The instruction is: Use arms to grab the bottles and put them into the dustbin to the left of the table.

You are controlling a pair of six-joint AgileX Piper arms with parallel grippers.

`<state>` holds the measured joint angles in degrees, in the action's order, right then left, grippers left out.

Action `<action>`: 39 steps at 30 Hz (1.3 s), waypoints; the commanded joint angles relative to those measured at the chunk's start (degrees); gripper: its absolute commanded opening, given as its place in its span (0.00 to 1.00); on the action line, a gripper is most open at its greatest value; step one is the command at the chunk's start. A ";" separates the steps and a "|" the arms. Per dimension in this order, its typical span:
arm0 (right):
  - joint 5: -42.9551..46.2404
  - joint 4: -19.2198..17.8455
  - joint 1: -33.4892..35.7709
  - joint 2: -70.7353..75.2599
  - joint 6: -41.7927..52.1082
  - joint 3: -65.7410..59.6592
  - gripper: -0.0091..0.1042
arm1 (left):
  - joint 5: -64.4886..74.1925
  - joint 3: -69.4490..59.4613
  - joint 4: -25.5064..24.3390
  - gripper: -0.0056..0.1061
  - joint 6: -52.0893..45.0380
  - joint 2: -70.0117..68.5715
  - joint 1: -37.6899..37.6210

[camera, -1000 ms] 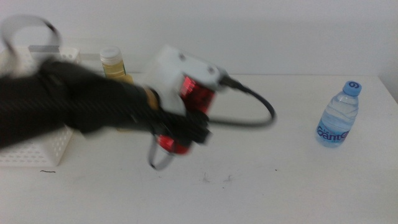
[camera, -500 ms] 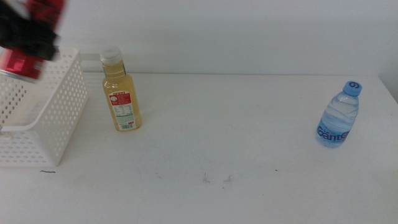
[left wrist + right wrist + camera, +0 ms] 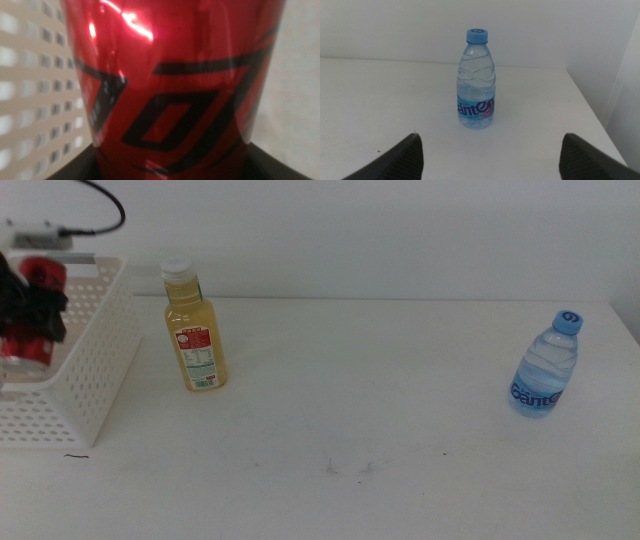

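Observation:
My left gripper (image 3: 30, 315) hangs at the far left inside the white perforated dustbin (image 3: 95, 380), shut on a red cola can (image 3: 20, 345). That can (image 3: 175, 85) fills the left wrist view, with the dustbin wall (image 3: 35, 90) right behind it. A yellow juice bottle (image 3: 195, 330) with a white cap stands upright on the table just right of the dustbin. At the far right stands a clear water bottle (image 3: 545, 365) with a blue cap. My right gripper (image 3: 490, 155) is open, facing the water bottle (image 3: 476, 82) from a short distance; this arm does not show in the middle view.
The white table (image 3: 380, 410) carries a few small dark scuff marks near its front middle. Its right edge runs to the right of the water bottle. A black cable (image 3: 100, 210) loops above the left arm.
The left arm swung the red can from over the table's middle to the far left and has lowered it into the dustbin. Both bottles stayed put.

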<state>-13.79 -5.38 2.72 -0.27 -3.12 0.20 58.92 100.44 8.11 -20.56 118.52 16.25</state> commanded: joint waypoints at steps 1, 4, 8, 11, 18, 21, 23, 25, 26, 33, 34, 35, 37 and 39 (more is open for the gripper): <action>0.50 -0.31 -0.44 0.27 0.11 -0.20 0.85 | -1.62 1.01 0.97 0.10 1.78 1.55 0.18; 0.50 -0.31 -0.44 0.27 0.11 -0.20 0.85 | -1.62 0.91 0.84 0.24 3.04 3.90 0.18; 0.50 -0.31 -0.44 0.27 0.11 -0.20 0.85 | -1.76 0.91 0.17 0.58 2.93 5.10 0.18; 0.50 -0.31 -0.44 0.27 0.11 -0.20 0.85 | -1.76 0.91 -0.31 0.89 2.92 4.33 0.18; 0.50 -0.31 -0.44 0.27 0.11 -0.20 0.85 | 3.08 0.81 -2.76 0.89 3.00 -5.94 -1.04; 0.50 -0.31 -0.44 0.27 0.11 -0.20 0.85 | 4.67 -0.73 -4.56 0.89 4.32 -14.00 -3.27; 0.50 -0.31 -0.44 0.27 0.11 -0.20 0.85 | 2.82 -4.13 -6.51 0.88 6.92 -20.69 -5.33; 0.50 -0.31 -0.44 0.27 0.11 -0.20 0.85 | -1.20 -9.98 -9.54 0.86 11.12 -28.85 -8.36; 0.50 -0.31 -0.44 0.27 0.11 -0.20 0.85 | -3.24 -13.48 -10.55 0.85 13.47 -32.22 -9.71; 0.50 -0.31 -0.44 0.27 0.11 -0.20 0.85 | -24.93 -44.91 -12.62 0.77 21.54 -58.82 -22.20; 0.50 -0.31 -0.44 0.27 0.11 -0.20 0.85 | -31.43 -51.44 -12.62 0.76 22.42 -62.15 -23.78; 0.50 -0.31 -0.44 0.27 0.11 -0.20 0.85 | -39.30 -58.45 -12.62 0.75 23.59 -65.11 -25.11; 0.50 -0.31 -0.44 0.27 0.11 -0.20 0.85 | -57.35 -73.47 -12.62 0.73 24.63 -68.87 -26.88; 0.50 -0.31 -0.44 0.27 0.11 -0.20 0.85 | -80.87 -86.48 -12.35 0.73 24.76 -69.65 -27.46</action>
<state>-13.79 -5.38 2.72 -0.27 -3.12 0.20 -2.99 22.39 -4.14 2.94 49.86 -10.42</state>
